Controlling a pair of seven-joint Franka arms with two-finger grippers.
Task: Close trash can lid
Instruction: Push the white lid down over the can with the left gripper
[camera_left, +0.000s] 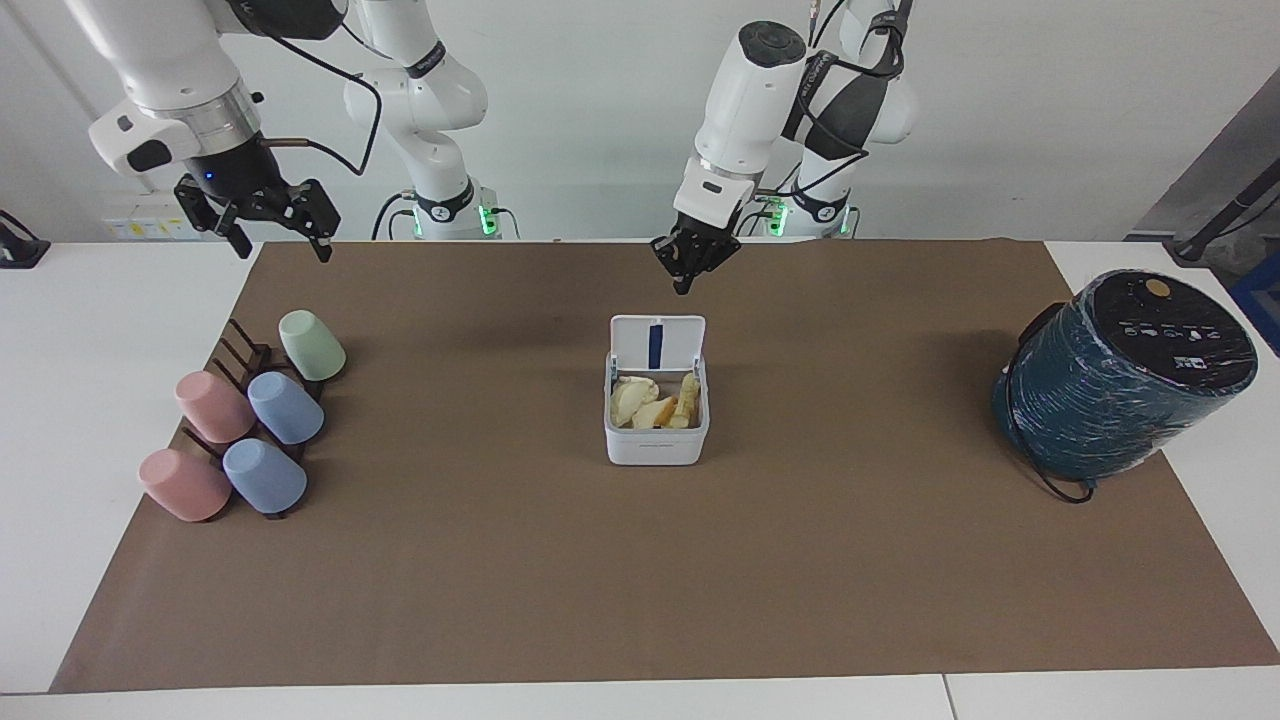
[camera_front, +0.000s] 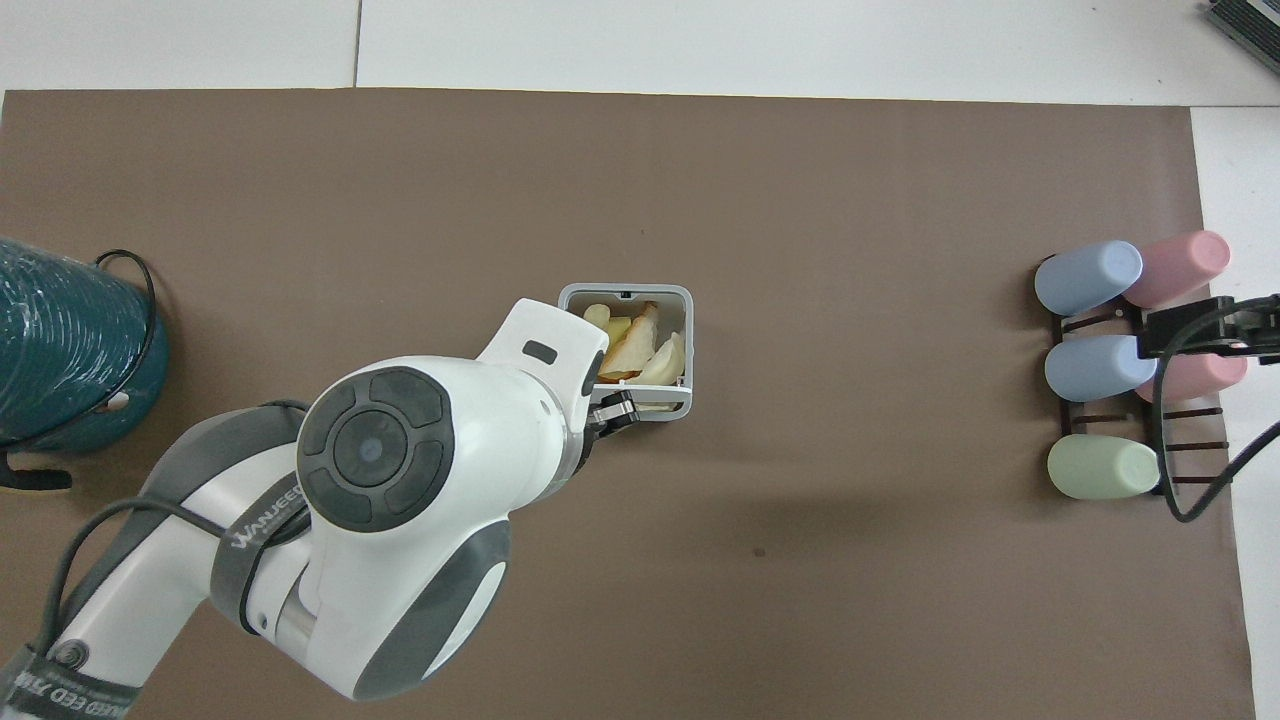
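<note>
The white trash can (camera_left: 655, 446) stands mid-mat, holding pale food scraps. Its lid (camera_left: 657, 343) stands open and upright on the edge nearer to the robots, its blue strip showing. My left gripper (camera_left: 684, 282) hangs in the air just above the lid's top edge, apart from it, with its fingers together and empty. In the overhead view the left gripper (camera_front: 618, 411) covers the lid edge of the trash can (camera_front: 684, 302). My right gripper (camera_left: 280, 238) waits open and empty, raised over the mat's corner at the right arm's end.
A dark rack with several pastel cups (camera_left: 240, 420) lies at the right arm's end of the table. A large teal wrapped cylinder (camera_left: 1125, 375) with a black top and a cable stands at the left arm's end. A brown mat (camera_left: 640, 580) covers the table.
</note>
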